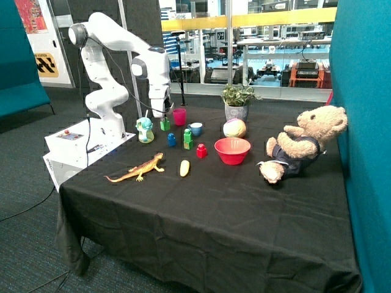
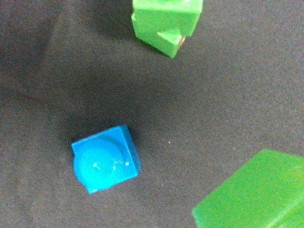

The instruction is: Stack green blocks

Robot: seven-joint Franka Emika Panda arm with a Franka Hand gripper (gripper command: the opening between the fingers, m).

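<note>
In the outside view my gripper (image 1: 164, 118) hangs behind the row of blocks, shut on a green block (image 1: 165, 125) held well above the black cloth. In the wrist view that held green block (image 2: 256, 194) fills a corner close to the camera, and my fingers do not show. Two more green blocks (image 1: 188, 139) stand stacked in front of the blue cup, the lower one with a yellowish base; from above, this green stack (image 2: 164, 21) looks slightly twisted. A blue block (image 1: 171, 140) (image 2: 105, 159) sits between the stack and the held block. A red block (image 1: 201, 151) lies beside the stack.
A green-and-white toy cup (image 1: 145, 130), pink cup (image 1: 179, 116) and blue cup (image 1: 195, 129) surround the gripper. A ball (image 1: 234, 128), red bowl (image 1: 232, 150), potted plant (image 1: 236, 101) and teddy bear (image 1: 302, 143) stand further along. An orange lizard (image 1: 137, 168) and a yellow piece (image 1: 184, 168) lie nearer the front.
</note>
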